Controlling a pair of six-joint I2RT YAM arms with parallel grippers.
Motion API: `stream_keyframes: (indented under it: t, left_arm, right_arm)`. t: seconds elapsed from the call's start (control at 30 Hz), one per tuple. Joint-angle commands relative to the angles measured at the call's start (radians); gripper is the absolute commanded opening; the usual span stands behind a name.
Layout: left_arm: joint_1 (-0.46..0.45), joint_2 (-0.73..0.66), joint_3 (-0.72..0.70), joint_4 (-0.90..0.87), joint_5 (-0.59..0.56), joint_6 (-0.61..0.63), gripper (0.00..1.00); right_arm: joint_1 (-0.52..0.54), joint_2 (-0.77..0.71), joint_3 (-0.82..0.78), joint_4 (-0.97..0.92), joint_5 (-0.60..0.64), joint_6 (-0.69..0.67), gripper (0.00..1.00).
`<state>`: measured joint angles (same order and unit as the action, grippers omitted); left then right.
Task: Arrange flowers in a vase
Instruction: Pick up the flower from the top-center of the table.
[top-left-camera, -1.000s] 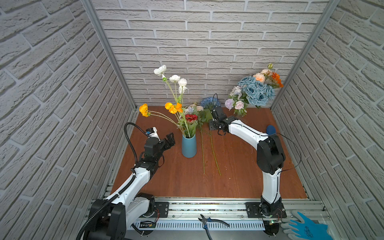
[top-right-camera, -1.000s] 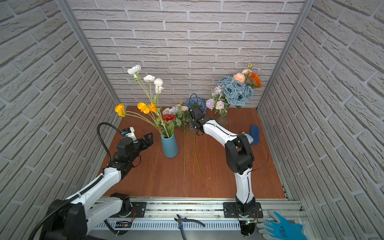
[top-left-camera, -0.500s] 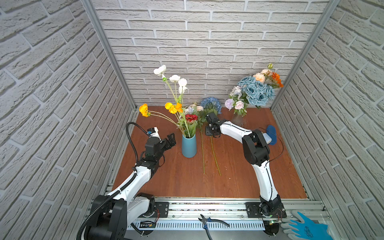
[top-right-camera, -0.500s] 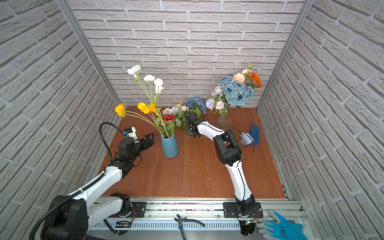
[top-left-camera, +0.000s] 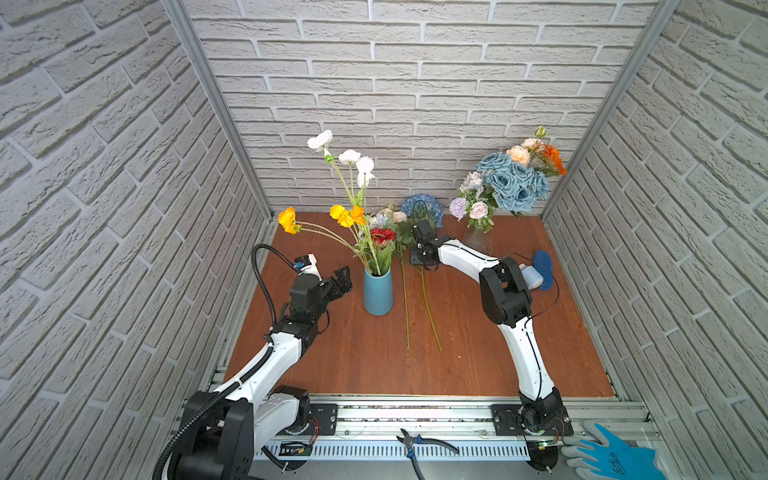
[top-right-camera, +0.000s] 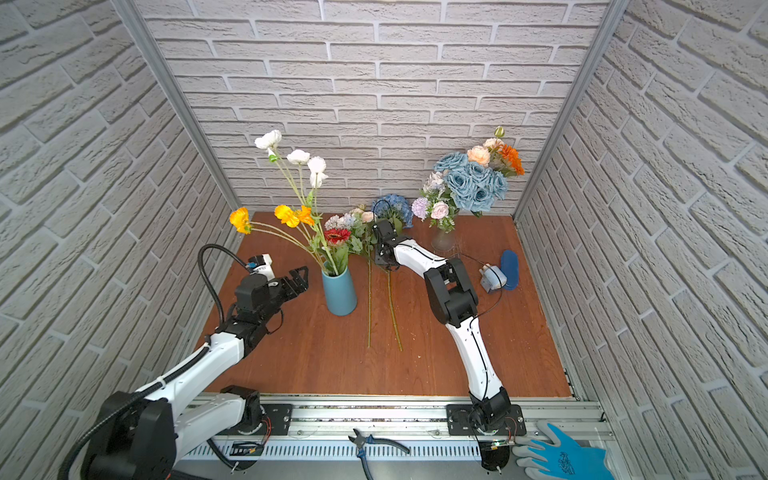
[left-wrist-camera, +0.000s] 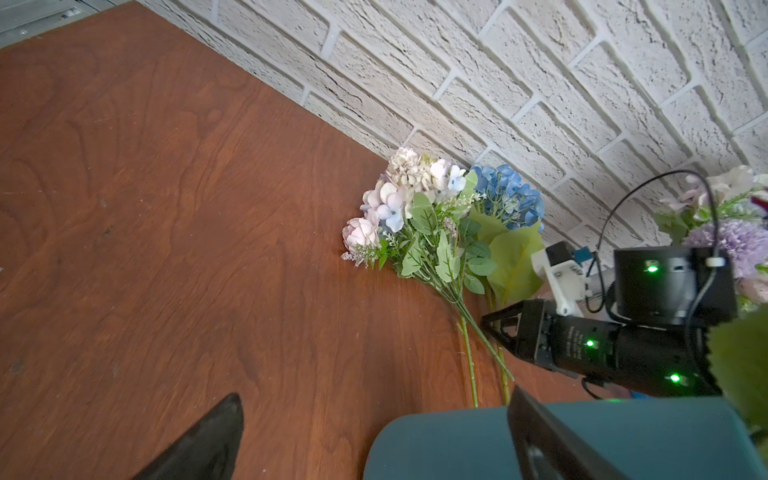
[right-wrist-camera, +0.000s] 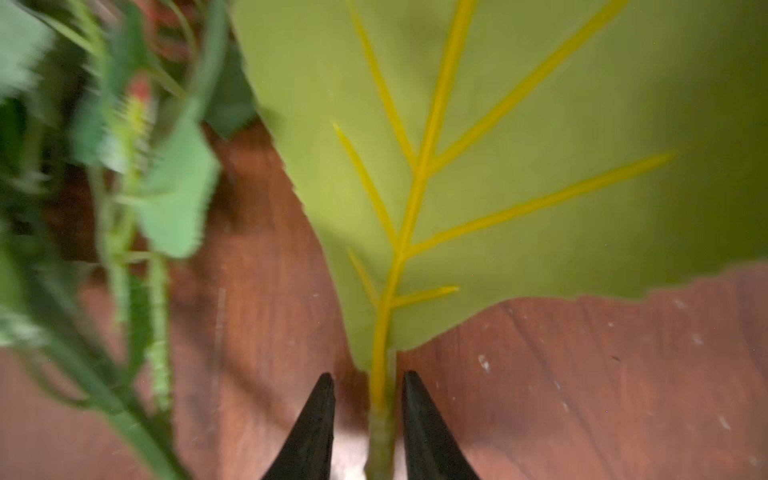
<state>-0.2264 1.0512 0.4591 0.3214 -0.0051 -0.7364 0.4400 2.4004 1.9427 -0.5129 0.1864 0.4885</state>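
A blue vase (top-left-camera: 378, 293) (top-right-camera: 340, 293) stands left of centre and holds white poppies (top-left-camera: 349, 157), orange poppies (top-left-camera: 345, 214) and a red bloom (top-left-camera: 382, 236). Two flowers lie on the table to its right: a lilac-white spray (top-left-camera: 388, 216) (left-wrist-camera: 407, 195) and a blue hydrangea (top-left-camera: 422, 208) (left-wrist-camera: 511, 195). My right gripper (top-left-camera: 423, 262) (top-right-camera: 386, 264) (right-wrist-camera: 368, 376) points down over the hydrangea stem (right-wrist-camera: 380, 436). Its fingers straddle the stem below a big leaf (right-wrist-camera: 498, 145), narrowly open, with a gap on one side. My left gripper (top-left-camera: 341, 277) (left-wrist-camera: 376, 395) hangs wide open just left of the vase, holding nothing.
A glass vase with a bouquet of blue roses (top-left-camera: 507, 183) stands at the back right. A blue object (top-left-camera: 542, 270) lies near the right wall. Pliers (top-left-camera: 424, 442) and a blue glove (top-left-camera: 611, 455) rest on the front rail. Brick walls close three sides.
My right gripper has shifted left and lowered onto the hydrangea stem, its elbow folding in, and its jaws have narrowed. The left arm has stayed put.
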Motion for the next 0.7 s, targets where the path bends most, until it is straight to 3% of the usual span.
stream_keyframes:
  t: [0.0,0.17,0.4,0.67]
  left_arm:
    - [-0.007,-0.031,0.008,0.041,-0.005,0.0,0.98]
    - [-0.011,-0.059,0.001,0.023,-0.015,0.003,0.98]
    - [-0.011,-0.068,0.0,0.022,-0.021,0.003,0.98]
    - [-0.014,-0.077,-0.002,0.026,-0.021,0.0,0.98]
  right_arm:
    - [-0.004,0.026,0.021,-0.027,-0.031,-0.013,0.24]
    - [-0.004,0.006,0.007,-0.041,-0.023,-0.031,0.06]
    - [-0.005,-0.134,-0.074,-0.028,0.014,-0.083,0.06]
    - [-0.003,-0.416,-0.298,0.059,-0.001,-0.174,0.06]
